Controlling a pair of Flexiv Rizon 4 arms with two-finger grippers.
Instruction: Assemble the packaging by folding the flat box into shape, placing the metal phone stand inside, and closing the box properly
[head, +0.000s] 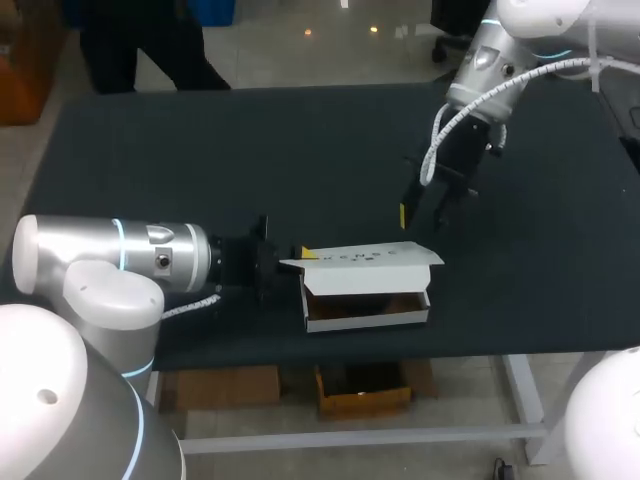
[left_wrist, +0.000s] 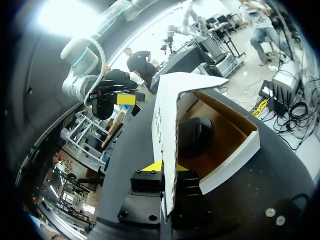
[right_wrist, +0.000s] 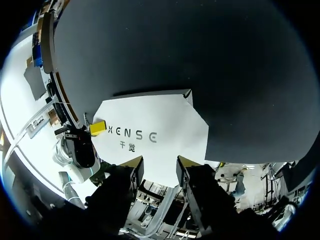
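**Light card box, lid half raised**

The white box (head: 365, 310) lay just ahead of the left gripper (left_wrist: 167, 172), which was clenched on its thin, bendable lid (head: 365, 257). The phone stand (left_wrist: 195, 135) sat inside. The right gripper (right_wrist: 159, 167) hung above the lid, released. Pushing near the lid's front edge seemed safest.

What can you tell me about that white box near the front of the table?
The box is white cardboard outside, brown inside, lying on the dark table near its front edge. Its lid rises from the far long side, half raised over the opening, with print on its outer face. A dark object sits inside. The left claw pinches the lid's end between its yellow-tipped fingers; the right claw hangs open above, touching nothing.
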